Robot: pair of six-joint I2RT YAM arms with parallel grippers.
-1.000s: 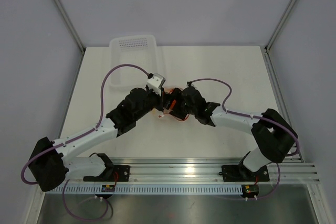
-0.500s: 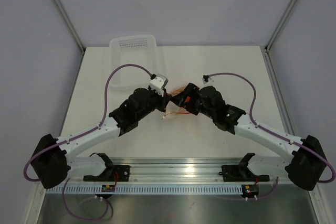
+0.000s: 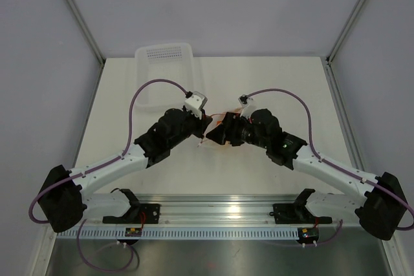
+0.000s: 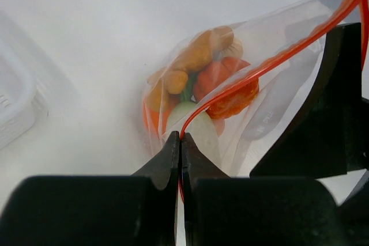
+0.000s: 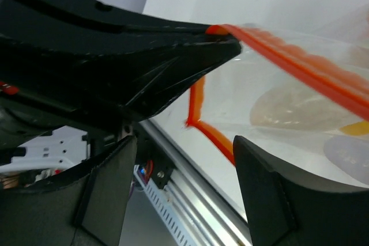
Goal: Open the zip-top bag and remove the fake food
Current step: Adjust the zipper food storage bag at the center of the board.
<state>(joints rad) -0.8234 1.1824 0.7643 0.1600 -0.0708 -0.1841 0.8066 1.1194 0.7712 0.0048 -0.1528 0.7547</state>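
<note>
Left gripper (image 4: 180, 137): pressed shut on the red strip of the zip-top bag (image 4: 271, 99).
Right gripper (image 5: 184, 142): held wide, with the bag's red edge seen between the jaws.
Bag: found mid-table (image 3: 129, 88), between both grippers.
Fake food (image 4: 199, 67): seen inside the bag.

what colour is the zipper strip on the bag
The zipper strip is red-orange, on the clear zip-top bag; it shows best in the left wrist view.

left tool (image 4: 180, 137) pinched tight; right tool (image 5: 183, 152) jaws apart
</note>
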